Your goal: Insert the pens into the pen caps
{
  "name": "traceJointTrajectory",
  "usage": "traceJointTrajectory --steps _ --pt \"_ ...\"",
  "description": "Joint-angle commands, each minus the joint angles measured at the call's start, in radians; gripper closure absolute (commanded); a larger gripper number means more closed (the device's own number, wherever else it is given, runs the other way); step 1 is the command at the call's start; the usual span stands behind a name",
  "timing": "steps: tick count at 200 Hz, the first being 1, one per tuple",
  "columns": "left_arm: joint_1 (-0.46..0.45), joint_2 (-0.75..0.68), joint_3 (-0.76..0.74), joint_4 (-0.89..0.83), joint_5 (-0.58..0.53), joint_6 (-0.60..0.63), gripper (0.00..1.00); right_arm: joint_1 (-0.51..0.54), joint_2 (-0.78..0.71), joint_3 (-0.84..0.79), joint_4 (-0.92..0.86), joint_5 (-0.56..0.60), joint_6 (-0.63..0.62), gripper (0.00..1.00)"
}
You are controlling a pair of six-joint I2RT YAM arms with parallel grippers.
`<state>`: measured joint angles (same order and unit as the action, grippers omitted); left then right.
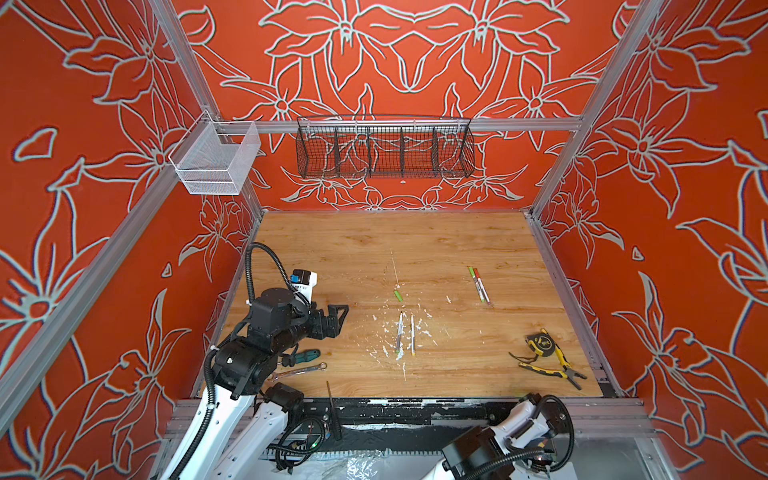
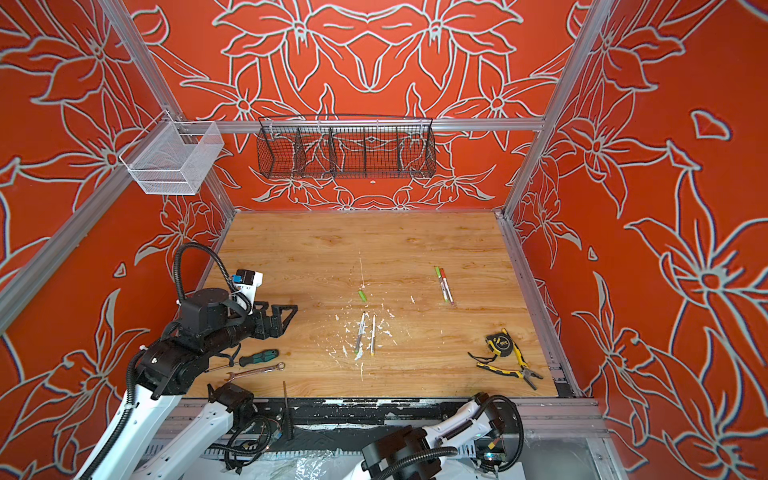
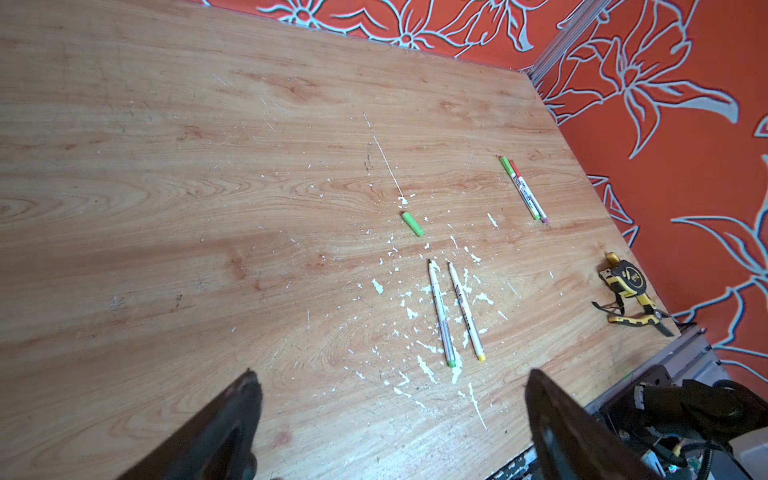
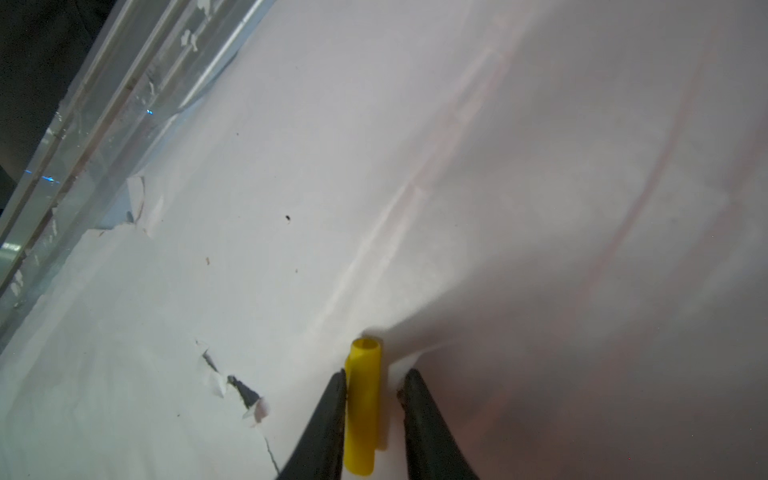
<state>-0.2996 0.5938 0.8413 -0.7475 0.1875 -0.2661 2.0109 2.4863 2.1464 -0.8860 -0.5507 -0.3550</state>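
Two uncapped white pens lie side by side mid-table, one green-ended (image 1: 400,332) (image 3: 441,313), one yellow-ended (image 1: 412,334) (image 3: 466,311). A loose green pen cap (image 1: 398,296) (image 3: 412,224) rests just beyond them. Two capped pens, green (image 1: 473,280) and red (image 1: 482,286), lie together at the right. My left gripper (image 1: 338,318) (image 3: 392,374) hovers open and empty at the table's left. My right gripper (image 4: 377,372) is off the table's near edge, jaws either side of a yellow pen cap (image 4: 363,407) on a white sheet. One finger touches it; the other stands a small gap away.
A green-handled screwdriver (image 1: 305,355) and a silver wrench (image 1: 299,371) lie by the left arm. A tape measure (image 1: 542,343) and yellow pliers (image 1: 552,370) sit near the front right. A black wire basket (image 1: 384,153) and a white mesh basket (image 1: 216,160) hang on the walls.
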Motion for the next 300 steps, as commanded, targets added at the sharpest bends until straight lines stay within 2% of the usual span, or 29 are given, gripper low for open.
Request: traceJointTrajectory --steps 1,40,79,110,139,190,236,300 --pt "-0.007 -0.006 -0.005 -0.006 -0.016 -0.002 0.03 0.006 0.026 -0.003 -0.067 0.009 -0.006 0.73" --pt "-0.012 -0.005 -0.003 -0.006 -0.015 -0.001 0.03 0.051 -0.063 -0.14 0.023 0.133 -0.013 0.73" --pt "-0.019 -0.008 -0.004 -0.006 -0.018 -0.002 0.03 0.074 -0.111 -0.23 0.077 0.196 0.011 0.74" --pt "-0.028 -0.018 -0.003 -0.01 -0.033 -0.005 0.03 0.08 -0.061 -0.16 0.029 0.234 0.027 0.84" --pt "-0.043 -0.029 -0.003 -0.015 -0.055 -0.009 0.03 0.094 -0.064 -0.175 0.042 0.304 0.064 0.85" --pt "-0.049 -0.032 -0.002 -0.015 -0.07 -0.009 0.03 0.092 -0.095 -0.24 0.034 0.396 0.146 1.0" --pt "-0.052 -0.038 -0.003 -0.016 -0.087 -0.013 0.03 0.062 -0.231 -0.447 0.162 0.452 0.209 1.0" --pt "-0.053 -0.04 -0.004 -0.016 -0.112 -0.016 0.03 -0.065 -0.485 -0.738 0.304 0.514 0.276 1.0"
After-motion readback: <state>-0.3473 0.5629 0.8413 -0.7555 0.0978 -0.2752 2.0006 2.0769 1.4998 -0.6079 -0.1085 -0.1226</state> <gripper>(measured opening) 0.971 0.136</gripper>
